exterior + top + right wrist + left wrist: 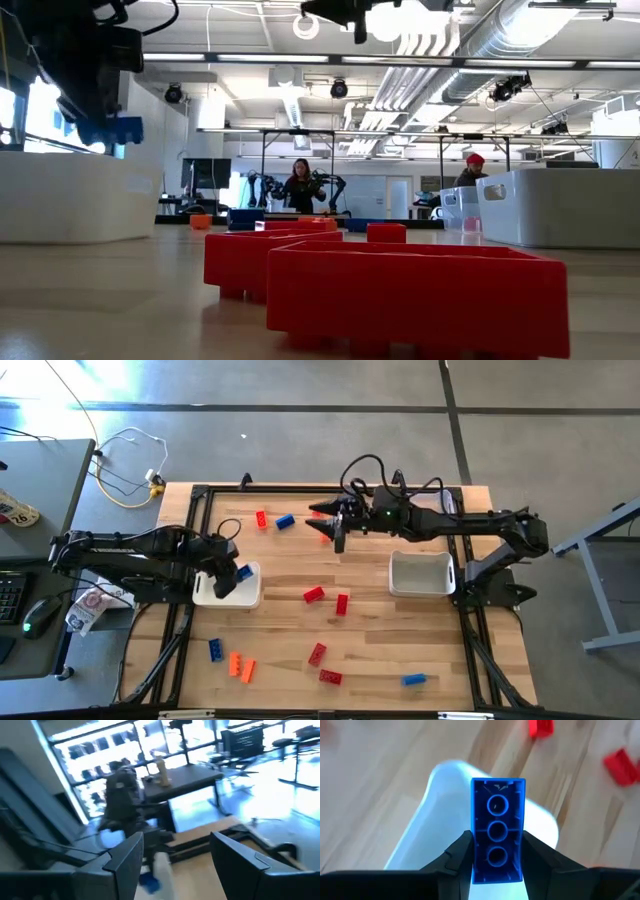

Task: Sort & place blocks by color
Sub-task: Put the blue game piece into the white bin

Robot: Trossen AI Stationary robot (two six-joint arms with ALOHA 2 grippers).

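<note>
From above, the left hand (238, 573) grasps a blue block (243, 572) over the white bin (228, 596) at the worktop's (370, 630) nine o'clock side. The right hand (325, 523) hangs near twelve o'clock, just beside a red block (261, 519) and a blue brick (285, 521); a second white bin (420, 574) sits at three o'clock. Red blocks (314, 595) lie around the centre, orange ones (241, 666) at seven o'clock, and another blue one (413, 680) at five o'clock.

At worktop level, the blue block (122, 129) is held above the left bin (75, 195); red blocks (415, 295) fill the foreground.

The left wrist view shows the fingers (457, 857) clenched on the blue block's (497, 830) sides, its hollow underside facing the camera, over the bin (445, 780).

In the right wrist view the fingers (125, 862) stand apart, released.
</note>
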